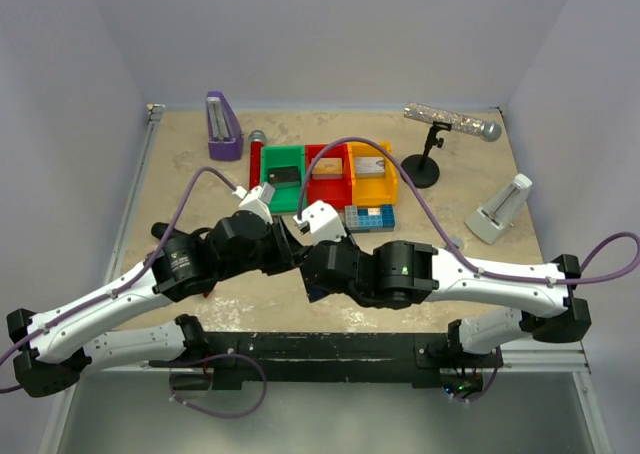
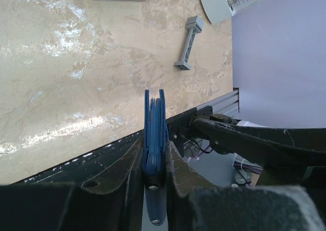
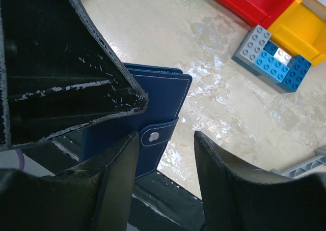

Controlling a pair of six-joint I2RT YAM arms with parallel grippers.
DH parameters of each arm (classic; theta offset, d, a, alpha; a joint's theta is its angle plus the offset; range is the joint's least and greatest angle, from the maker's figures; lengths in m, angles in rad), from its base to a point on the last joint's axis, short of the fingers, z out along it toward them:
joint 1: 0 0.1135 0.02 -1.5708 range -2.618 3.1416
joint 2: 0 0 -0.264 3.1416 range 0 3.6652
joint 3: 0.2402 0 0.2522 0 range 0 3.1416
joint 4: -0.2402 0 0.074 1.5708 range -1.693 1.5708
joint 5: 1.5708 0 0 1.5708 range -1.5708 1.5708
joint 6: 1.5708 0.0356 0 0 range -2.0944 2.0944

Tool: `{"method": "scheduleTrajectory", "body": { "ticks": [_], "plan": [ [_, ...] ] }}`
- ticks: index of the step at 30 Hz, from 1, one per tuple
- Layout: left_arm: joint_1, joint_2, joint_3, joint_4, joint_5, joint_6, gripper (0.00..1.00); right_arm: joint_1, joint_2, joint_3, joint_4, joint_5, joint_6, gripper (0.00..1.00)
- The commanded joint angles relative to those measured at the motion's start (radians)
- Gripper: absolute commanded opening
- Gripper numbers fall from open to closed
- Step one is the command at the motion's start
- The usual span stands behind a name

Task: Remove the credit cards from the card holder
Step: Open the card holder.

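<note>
Overhead, the left arm [image 1: 110, 309] and right arm [image 1: 500, 272] meet over the middle of the table [image 1: 200, 174]. Left wrist: the left gripper [image 2: 155, 149] pinches the navy card holder [image 2: 154, 121] edge-on. Right wrist: the right gripper [image 3: 165, 175] gapes half-open at its snap tab [image 3: 153, 135] (fastened), holding nothing.

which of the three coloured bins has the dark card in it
The green bin, leftmost: a dark card lies in it; the red bin holds a tan card, the yellow bin a grey card.

Tan table [image 1: 470, 164] bearing coloured trays [image 1: 328, 196], brick plate [image 1: 370, 217]
</note>
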Motion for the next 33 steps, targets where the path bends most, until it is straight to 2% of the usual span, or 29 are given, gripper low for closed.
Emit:
{"method": "scheduleTrajectory", "body": {
  "ticks": [1, 9, 24, 33],
  "plan": [
    [-0.006, -0.009, 0.039, 0.061, 0.003, -0.045, 0.0, 0.007, 0.008, 0.055, -0.012, 0.014, 0.03, 0.52],
    [-0.006, -0.02, 0.021, 0.071, -0.017, -0.114, 0.0, 0.026, 0.037, 0.09, -0.084, 0.052, 0.064, 0.53],
    [-0.006, -0.024, 0.021, 0.101, 0.003, -0.134, 0.0, 0.05, 0.12, 0.157, -0.173, 0.08, 0.09, 0.56],
    [-0.006, -0.035, 0.007, 0.127, 0.034, -0.131, 0.0, 0.049, 0.146, 0.164, -0.204, 0.075, 0.096, 0.44]
  ]
}}
